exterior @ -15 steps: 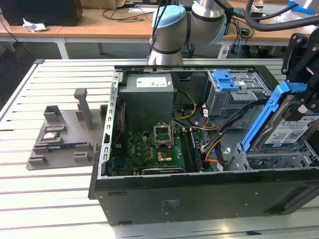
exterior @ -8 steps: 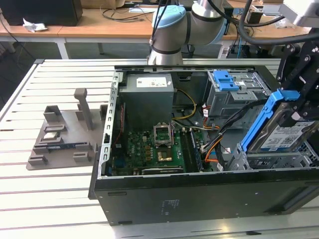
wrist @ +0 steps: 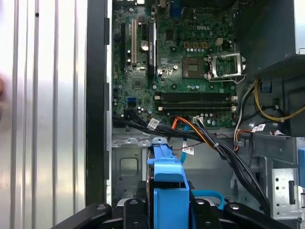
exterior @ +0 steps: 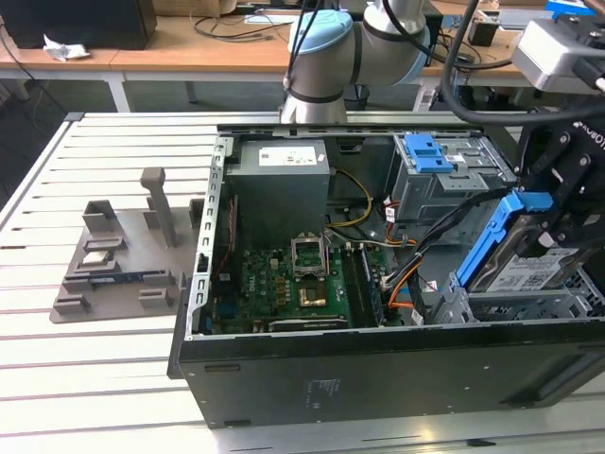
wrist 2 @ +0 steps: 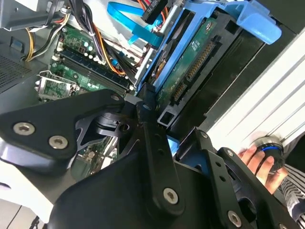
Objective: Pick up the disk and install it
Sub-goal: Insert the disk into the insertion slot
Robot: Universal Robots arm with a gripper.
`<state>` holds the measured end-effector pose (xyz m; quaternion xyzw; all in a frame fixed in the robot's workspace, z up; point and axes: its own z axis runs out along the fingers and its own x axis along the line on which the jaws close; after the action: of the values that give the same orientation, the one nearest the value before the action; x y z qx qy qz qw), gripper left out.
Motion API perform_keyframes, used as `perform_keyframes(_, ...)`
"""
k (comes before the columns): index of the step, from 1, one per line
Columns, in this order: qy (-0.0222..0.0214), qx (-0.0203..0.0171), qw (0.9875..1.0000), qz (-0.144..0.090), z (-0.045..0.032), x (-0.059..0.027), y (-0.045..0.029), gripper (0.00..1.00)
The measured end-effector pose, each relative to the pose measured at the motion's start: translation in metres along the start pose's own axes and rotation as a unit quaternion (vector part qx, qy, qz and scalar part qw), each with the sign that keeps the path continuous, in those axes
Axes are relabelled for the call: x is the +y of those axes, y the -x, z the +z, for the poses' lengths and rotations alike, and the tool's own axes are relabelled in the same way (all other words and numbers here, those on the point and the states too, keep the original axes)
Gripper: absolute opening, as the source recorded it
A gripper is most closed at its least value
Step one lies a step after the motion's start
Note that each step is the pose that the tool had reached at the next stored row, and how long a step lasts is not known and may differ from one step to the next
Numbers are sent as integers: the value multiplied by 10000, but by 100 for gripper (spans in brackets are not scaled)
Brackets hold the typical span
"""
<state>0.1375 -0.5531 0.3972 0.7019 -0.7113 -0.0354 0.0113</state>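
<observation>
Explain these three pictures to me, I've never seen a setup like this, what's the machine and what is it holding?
It is a robot arm working over an open computer case that lies on a slatted white table. One picture comes from a camera off the arm; the other two ride near its wrist. Its black claw is shut on the disk, a silver hard drive in a blue carrier, held tilted above the case's corner at the exterior view's right. Inside are the green motherboard and a grey power supply. A grey fixture sits beside the case.
</observation>
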Motion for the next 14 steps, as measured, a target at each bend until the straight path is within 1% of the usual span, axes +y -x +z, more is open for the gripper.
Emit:
perform_keyframes(3, 0, 0, 10000, 0, 44, -3, -1, 36)
perform_keyframes(10, 0, 1, 10000, 0, 47, -3, -2, 38)
perform_keyframes(11, 0, 1, 10000, 0, 47, -3, -2, 44)
perform_keyframes(14, 0, 0, 10000, 0, 49, -4, -2, 44)
